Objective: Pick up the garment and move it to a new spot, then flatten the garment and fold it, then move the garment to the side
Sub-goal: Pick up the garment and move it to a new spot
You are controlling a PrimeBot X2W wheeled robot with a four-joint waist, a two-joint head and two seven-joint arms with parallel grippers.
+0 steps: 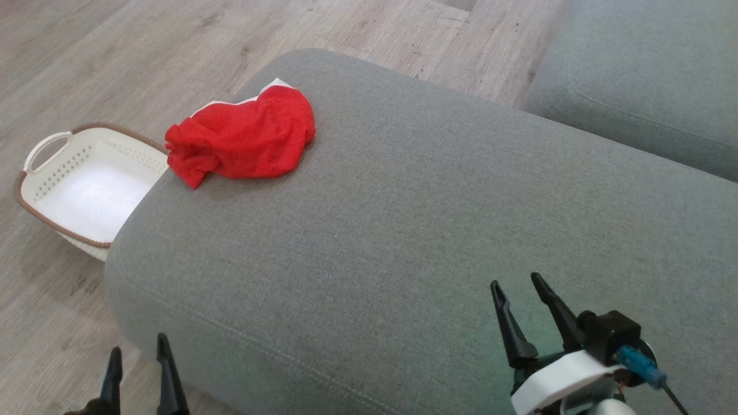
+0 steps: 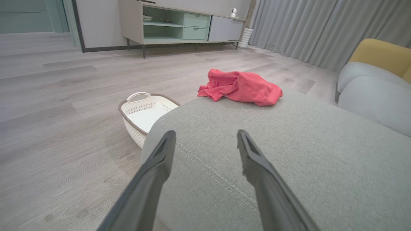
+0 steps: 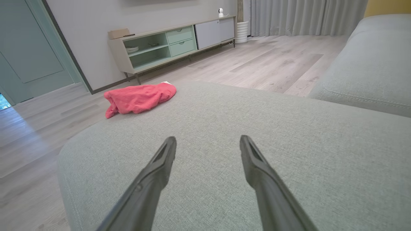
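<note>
I log the garment (image 1: 242,141): red cloth, bunched in a crumpled, unfolded heap, with a strip of white showing along its far edge. It lies on the grey cushion (image 1: 403,230), close to the far left corner, one tail reaching the cushion's edge.

Soft even light, faint shadows; wrist views warped at edges.

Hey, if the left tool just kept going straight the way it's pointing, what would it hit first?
Probably the grey cushion, near its stitched edge. That is well short of the red garment farther along. The left tool is open, and depth is hard to judge.
</note>
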